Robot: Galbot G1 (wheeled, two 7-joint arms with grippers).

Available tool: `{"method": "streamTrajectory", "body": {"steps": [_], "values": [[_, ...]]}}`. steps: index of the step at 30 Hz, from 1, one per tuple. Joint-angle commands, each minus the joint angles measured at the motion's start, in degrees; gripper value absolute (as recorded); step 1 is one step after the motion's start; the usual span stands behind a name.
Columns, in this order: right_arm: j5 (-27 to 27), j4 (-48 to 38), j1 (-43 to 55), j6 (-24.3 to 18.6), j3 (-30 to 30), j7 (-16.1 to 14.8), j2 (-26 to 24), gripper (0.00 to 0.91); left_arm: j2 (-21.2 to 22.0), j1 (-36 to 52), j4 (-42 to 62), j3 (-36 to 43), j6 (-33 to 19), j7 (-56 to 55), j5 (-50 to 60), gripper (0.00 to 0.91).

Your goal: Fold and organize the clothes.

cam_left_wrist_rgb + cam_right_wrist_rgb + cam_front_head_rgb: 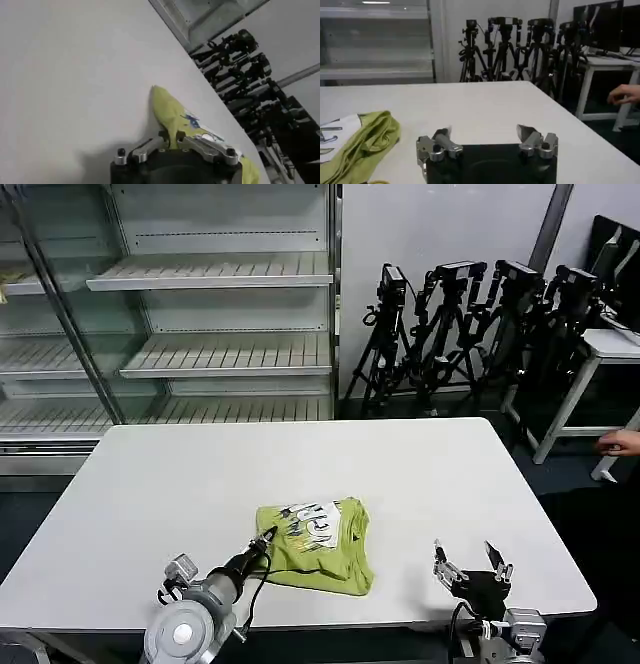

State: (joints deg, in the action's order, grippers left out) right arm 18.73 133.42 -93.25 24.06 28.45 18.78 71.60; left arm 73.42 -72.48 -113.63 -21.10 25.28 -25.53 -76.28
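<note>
The clothes are one lime yellow-green T-shirt (318, 544), lying folded in a compact bundle on the near middle of the white table (200, 484), its white-and-dark print facing up. My left gripper (266, 536) is at the shirt's left edge, shut on a pinch of the green fabric (170, 120). My right gripper (470, 562) stands open over bare table to the right of the shirt, nothing between its fingers. In the right wrist view the shirt (362, 145) lies off to one side of the open right gripper (485, 136).
An open metal shelf unit (200, 304) stands behind the table. Camera tripods (470, 324) and a white side table (600, 354) stand at the back right. A person's hand (622, 445) shows at the right edge, away from the shirt.
</note>
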Motion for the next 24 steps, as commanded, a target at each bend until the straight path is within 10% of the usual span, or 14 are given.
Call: {"method": "streamTrajectory", "body": {"steps": [1, 24], "values": [[0.25, -0.26, 0.26, -0.05, 0.03, -0.01, 0.0, 0.907, -0.73, -0.63, -2.42, -2.77, -0.54, 0.49, -2.19, 0.04], [3.35, -4.87, 8.87, -1.2, -5.0, -0.58, -0.25, 0.907, -37.05, -19.12, -12.47, -44.77, -4.0, 15.12, 37.7, 0.04]]}}
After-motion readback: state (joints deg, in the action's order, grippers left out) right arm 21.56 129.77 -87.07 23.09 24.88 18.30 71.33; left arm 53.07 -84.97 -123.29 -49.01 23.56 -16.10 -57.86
